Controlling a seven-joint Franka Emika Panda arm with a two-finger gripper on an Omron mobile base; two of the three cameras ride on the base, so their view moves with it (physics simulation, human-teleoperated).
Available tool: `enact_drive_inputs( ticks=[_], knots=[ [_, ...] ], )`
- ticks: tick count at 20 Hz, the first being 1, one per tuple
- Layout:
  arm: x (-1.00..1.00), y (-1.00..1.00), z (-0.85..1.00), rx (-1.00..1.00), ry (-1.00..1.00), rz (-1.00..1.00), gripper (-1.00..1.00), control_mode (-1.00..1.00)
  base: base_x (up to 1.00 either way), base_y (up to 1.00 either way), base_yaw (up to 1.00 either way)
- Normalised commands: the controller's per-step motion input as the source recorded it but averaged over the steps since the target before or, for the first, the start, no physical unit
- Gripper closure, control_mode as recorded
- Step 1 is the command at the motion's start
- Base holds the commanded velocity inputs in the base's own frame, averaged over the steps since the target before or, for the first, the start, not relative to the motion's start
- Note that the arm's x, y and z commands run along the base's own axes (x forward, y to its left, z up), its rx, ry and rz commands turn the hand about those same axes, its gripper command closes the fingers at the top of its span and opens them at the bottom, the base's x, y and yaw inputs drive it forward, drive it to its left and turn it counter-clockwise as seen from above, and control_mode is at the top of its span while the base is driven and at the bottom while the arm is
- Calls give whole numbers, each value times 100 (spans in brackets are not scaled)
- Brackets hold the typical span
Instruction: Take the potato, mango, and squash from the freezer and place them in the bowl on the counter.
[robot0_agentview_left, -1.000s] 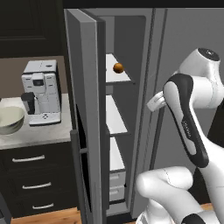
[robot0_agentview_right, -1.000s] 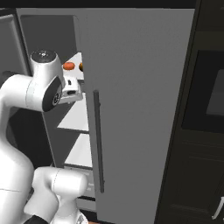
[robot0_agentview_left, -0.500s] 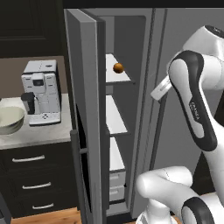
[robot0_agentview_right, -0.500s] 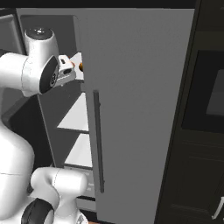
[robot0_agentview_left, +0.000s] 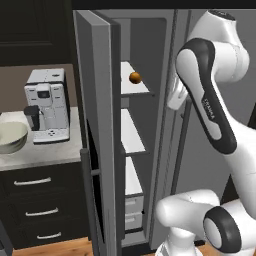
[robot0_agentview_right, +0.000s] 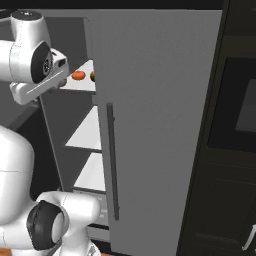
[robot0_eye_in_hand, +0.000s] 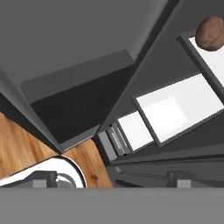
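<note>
I get flat, even rendered light with no clear source and no glare. The freezer (robot0_agentview_left: 165, 50) interior reads dim grey, its white shelves (robot0_agentview_left: 131, 140) brightest, while the black cabinets at the left base view's top left go near-black. Shadows are soft. All views look slightly coarse; my hand view is steeply tilted, its lines skewed.

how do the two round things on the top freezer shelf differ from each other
In the right base view, the mango is brighter red-orange, while the ball beside it is duller orange-brown. The mango shows whole; the ball is partly hidden by the freezer door's edge. The mango lies nearer the gripper, the ball nearer the door. Both are small and rest on the same white top shelf.
</note>
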Motion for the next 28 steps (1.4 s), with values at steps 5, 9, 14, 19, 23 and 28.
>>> enact_drive_inputs(
  ticks=[5, 9, 14, 19, 23, 28],
  knots=[
    [21, 12, 0, -4, 0, 28, -100, -100, 0, 0, 0],
    [29, 16, 0, 0, 0, 10, -100, -100, 0, 0, 0],
    [27, 25, -10, 1, 0, 2, -100, -100, 0, 0, 0],
    [35, 14, -1, 0, 0, 0, -100, -100, 0, 0, 0],
    [34, 11, 0, 0, 0, 0, -100, -100, 0, 0, 0],
    [18, 13, 0, 0, 0, 0, -100, -100, 0, 0, 0]
  ],
)
